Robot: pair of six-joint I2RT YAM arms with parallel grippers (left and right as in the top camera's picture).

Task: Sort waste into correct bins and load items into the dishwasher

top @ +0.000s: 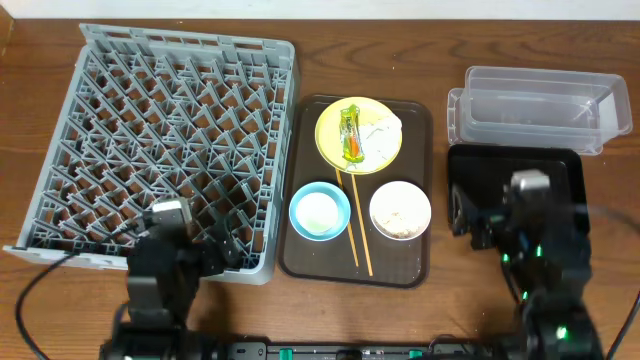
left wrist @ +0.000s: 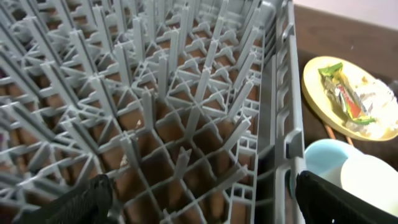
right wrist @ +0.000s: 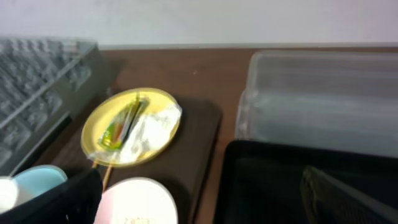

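The grey dish rack [top: 160,140] fills the left. A yellow plate [top: 335,150] on the brown serving tray holds the orange-and-green wrapper [top: 351,132] and the white napkin [top: 381,128]. A light blue bowl [top: 300,222] has a white cup [top: 320,210] in it. A white bowl [top: 400,210] holds rice-like crumbs. Two chopsticks [top: 360,228] lie between the bowls. The clear tub [top: 535,108] and black tray [top: 540,165] are at the right. My left gripper [top: 205,245] [left wrist: 199,205] is open over the rack's near right corner. My right gripper [top: 478,215] [right wrist: 199,199] is open over the black tray's left edge.
The dark brown serving tray [top: 420,255] sits between the rack and the bins. The rack's right wall [left wrist: 280,124] stands close to the plate [left wrist: 317,78] and blue bowl [left wrist: 323,158]. The clear tub [right wrist: 323,93] lies just behind the black tray [right wrist: 267,180].
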